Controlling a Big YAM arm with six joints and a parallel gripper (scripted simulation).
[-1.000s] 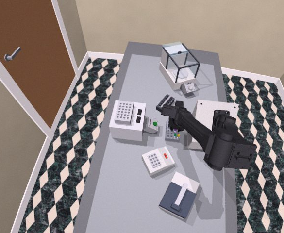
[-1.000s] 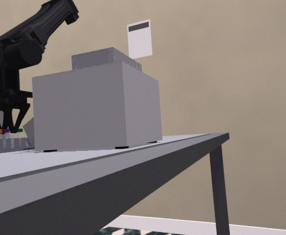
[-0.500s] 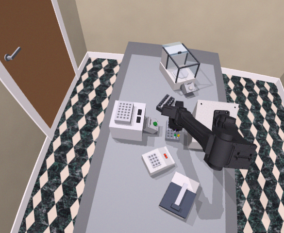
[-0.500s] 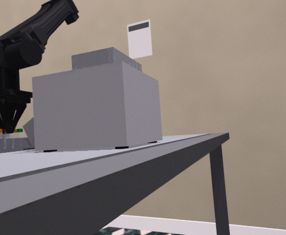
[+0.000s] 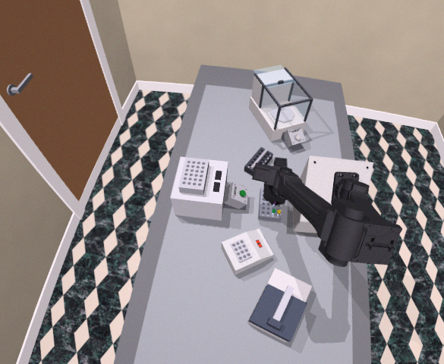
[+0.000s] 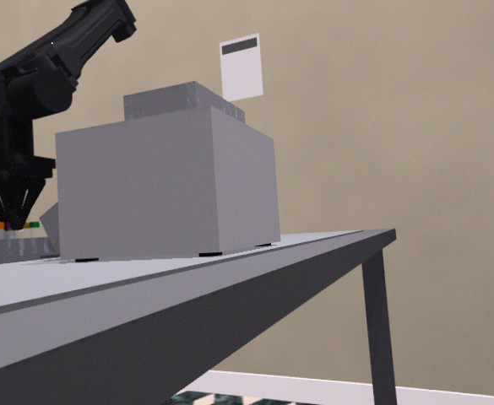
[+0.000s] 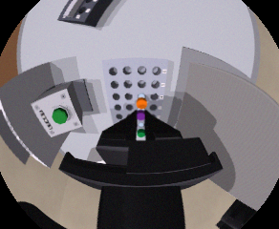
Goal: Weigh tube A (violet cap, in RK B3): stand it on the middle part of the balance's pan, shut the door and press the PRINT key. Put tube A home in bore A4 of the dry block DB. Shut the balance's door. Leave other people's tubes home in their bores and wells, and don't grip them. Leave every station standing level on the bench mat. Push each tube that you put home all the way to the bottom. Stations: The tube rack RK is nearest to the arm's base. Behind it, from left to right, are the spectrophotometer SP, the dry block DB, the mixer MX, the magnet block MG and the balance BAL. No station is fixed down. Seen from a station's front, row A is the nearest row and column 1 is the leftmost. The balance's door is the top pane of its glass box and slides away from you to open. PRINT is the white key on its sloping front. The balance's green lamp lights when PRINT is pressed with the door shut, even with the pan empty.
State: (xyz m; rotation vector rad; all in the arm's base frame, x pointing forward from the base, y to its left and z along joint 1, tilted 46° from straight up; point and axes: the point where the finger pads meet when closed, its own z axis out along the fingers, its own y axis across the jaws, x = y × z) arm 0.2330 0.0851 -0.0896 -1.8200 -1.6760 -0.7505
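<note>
Gripper [image 7: 139, 129] points straight down over rack RK [image 5: 269, 208], fingers clamped on tube A [image 7: 141, 116] at its violet cap. Tube A stands upright in its RK bore, orange-capped tube [image 7: 141, 103] just beyond it, green-capped tube [image 7: 141, 134] on the near side. Balance [image 5: 281, 105] sits well apart at the far end of the bench.

Tube rack [image 6: 11, 248] — cut by exterior view's left edge; bores too small.
</note>
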